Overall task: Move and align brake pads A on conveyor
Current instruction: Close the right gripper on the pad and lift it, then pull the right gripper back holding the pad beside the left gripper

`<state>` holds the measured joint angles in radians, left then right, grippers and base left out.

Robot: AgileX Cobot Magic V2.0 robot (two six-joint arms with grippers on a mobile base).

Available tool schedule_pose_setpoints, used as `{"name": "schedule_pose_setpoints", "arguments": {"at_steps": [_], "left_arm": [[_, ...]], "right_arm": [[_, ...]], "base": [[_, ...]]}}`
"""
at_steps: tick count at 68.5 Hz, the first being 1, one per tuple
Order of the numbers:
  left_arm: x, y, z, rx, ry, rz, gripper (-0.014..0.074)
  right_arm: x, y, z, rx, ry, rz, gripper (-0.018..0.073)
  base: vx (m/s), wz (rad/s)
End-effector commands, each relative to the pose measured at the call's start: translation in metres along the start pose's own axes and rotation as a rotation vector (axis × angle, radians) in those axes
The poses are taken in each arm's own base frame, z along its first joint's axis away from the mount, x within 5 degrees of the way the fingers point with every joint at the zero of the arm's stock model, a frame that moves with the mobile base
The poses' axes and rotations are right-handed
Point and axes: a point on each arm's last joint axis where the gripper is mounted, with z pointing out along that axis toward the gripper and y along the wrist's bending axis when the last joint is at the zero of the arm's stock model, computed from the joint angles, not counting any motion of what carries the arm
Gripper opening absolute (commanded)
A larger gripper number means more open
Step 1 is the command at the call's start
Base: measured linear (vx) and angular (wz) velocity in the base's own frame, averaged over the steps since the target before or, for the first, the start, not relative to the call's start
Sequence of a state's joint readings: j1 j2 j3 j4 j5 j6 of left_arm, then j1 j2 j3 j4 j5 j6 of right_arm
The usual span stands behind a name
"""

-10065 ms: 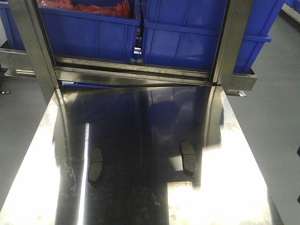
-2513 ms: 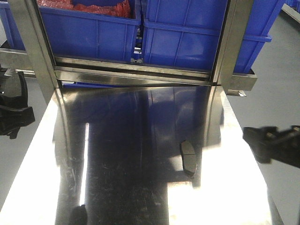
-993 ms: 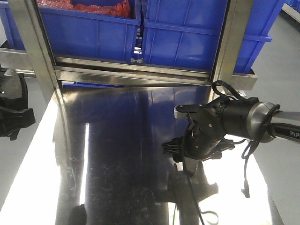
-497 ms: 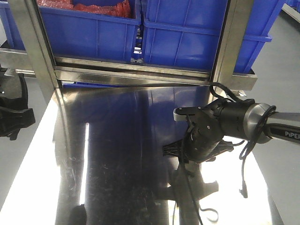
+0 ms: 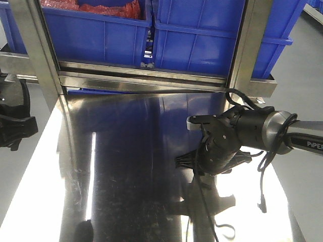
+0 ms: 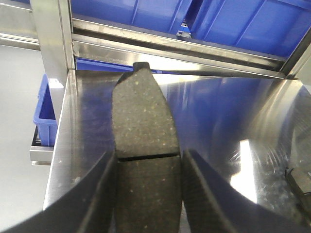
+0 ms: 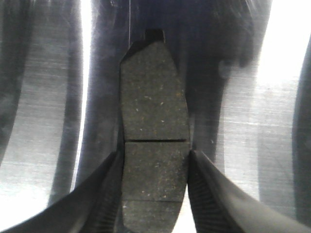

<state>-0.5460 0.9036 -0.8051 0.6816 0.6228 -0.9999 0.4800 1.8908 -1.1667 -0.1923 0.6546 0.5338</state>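
The left pincer [image 6: 148,156] is clamped on the first brake pad [image 6: 143,116]. Its fingers [image 6: 97,194] press the pad's two long edges just below the centre groove. In the left wrist view the pad's long axis runs from 6 to 12 o'clock, straight out past the fingertips. In the front view this arm hangs off the 9 o'clock edge of the steel desk [image 5: 126,166].

The right pincer [image 7: 155,158] is low over the desk toward 3 o'clock. It is narrowed onto the second brake pad [image 7: 154,92] in the same way, a finger against each long edge at the groove and the pad pointing to 12 o'clock. I cannot tell whether that pad has left the steel.

The conveyor shows in no view, so which arm is nearer to it cannot be judged. Since each pad lies in line with its pincer, lining them up on the belt will likely depend on wrist rotation.
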Motion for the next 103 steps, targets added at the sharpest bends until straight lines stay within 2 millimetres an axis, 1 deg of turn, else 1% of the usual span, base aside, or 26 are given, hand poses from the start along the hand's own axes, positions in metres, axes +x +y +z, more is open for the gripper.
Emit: {"name": "schedule_pose_setpoints", "arguments": {"at_steps": [1, 9, 16, 32, 40, 49, 59, 71, 81, 93, 103], "left_arm": [[-0.014, -0.005, -0.008, 0.058, -0.085, 0.011, 0.0129], [-0.014, -0.005, -0.008, 0.058, -0.085, 0.011, 0.0129], [-0.014, -0.005, -0.008, 0.058, -0.085, 0.011, 0.0129], [-0.014, -0.006, -0.008, 0.059, -0.085, 0.011, 0.0129], [-0.014, -0.006, -0.008, 0.059, -0.085, 0.011, 0.0129], [-0.014, -0.006, -0.008, 0.059, -0.085, 0.011, 0.0129], [-0.014, -0.006, -0.008, 0.059, -0.085, 0.011, 0.0129], [-0.014, -0.006, -0.008, 0.059, -0.085, 0.011, 0.0129], [-0.014, -0.006, -0.008, 0.059, -0.085, 0.011, 0.0129], [-0.014, -0.006, -0.008, 0.059, -0.085, 0.011, 0.0129], [-0.014, -0.006, -0.008, 0.059, -0.085, 0.011, 0.0129]], "right_arm": [[-0.015, 0.0, -0.031, -0.031, -0.117, -0.01, 0.0076], [-0.016, -0.001, -0.038, -0.039, -0.136, 0.0, 0.0076], [-0.018, -0.001, -0.048, -0.056, -0.175, 0.004, 0.0076], [-0.02, -0.007, -0.085, -0.067, -0.276, 0.001, 0.0077], [-0.017, -0.011, -0.101, -0.075, -0.321, 0.004, 0.0077], [-0.001, -0.019, -0.111, -0.082, -0.352, 0.02, 0.0077], [0.027, -0.034, -0.126, -0.083, -0.401, 0.026, 0.0077], [0.062, -0.053, -0.155, -0.087, -0.481, 0.013, 0.0077], [0.086, -0.065, -0.175, -0.115, -0.553, 0.028, 0.0077], [0.105, -0.076, -0.199, -0.142, -0.66, 0.032, 0.0077], [0.113, -0.083, -0.216, -0.152, -0.741, 0.027, 0.0077]], "base": [[0.0, 0.0], [0.0, 0.0], [0.0, 0.0], [0.0, 0.0], [0.0, 0.0], [0.0, 0.0], [0.0, 0.0], [0.0, 0.0], [0.0, 0.0], [0.0, 0.0], [0.0, 0.0]]}}
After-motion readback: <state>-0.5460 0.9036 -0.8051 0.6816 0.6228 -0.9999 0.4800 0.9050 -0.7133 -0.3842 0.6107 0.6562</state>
